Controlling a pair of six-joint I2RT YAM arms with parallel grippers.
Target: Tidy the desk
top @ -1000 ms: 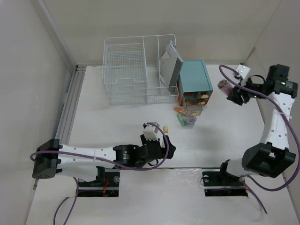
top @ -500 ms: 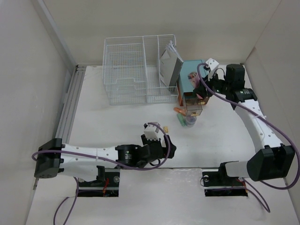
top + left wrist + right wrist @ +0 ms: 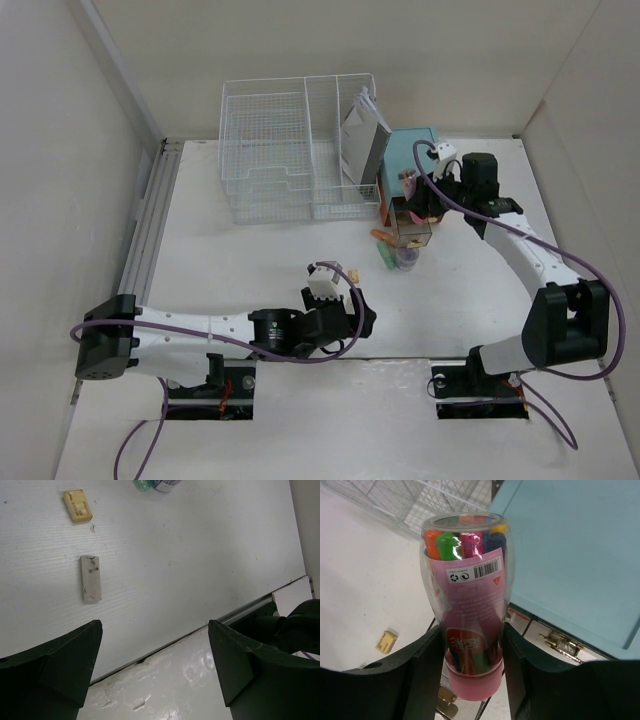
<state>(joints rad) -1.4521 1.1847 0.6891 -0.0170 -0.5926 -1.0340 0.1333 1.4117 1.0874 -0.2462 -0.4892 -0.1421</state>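
Observation:
My right gripper (image 3: 416,190) is shut on a clear tub of coloured markers (image 3: 408,184) with a pink base. It holds the tub above the front of the teal drawer box (image 3: 428,158) and its pulled-out drawer (image 3: 413,229). In the right wrist view the tub (image 3: 467,590) sits upright between the fingers of the right gripper (image 3: 472,632), with the box lid (image 3: 570,555) behind it. My left gripper (image 3: 362,322) hovers low over the desk (image 3: 230,270) near its front edge. The left gripper (image 3: 155,652) is open with nothing between its fingers.
A white wire basket (image 3: 270,150) at the back holds a grey notebook (image 3: 362,140). An orange marker (image 3: 381,236), a green marker (image 3: 385,255) and a small round purple item (image 3: 405,259) lie before the drawer. A yellow eraser (image 3: 77,505) and a white bar (image 3: 91,578) lie on the desk.
The right arm has swung left from the right wall to the front of the teal box, carrying the marker tub. The left arm has not moved.

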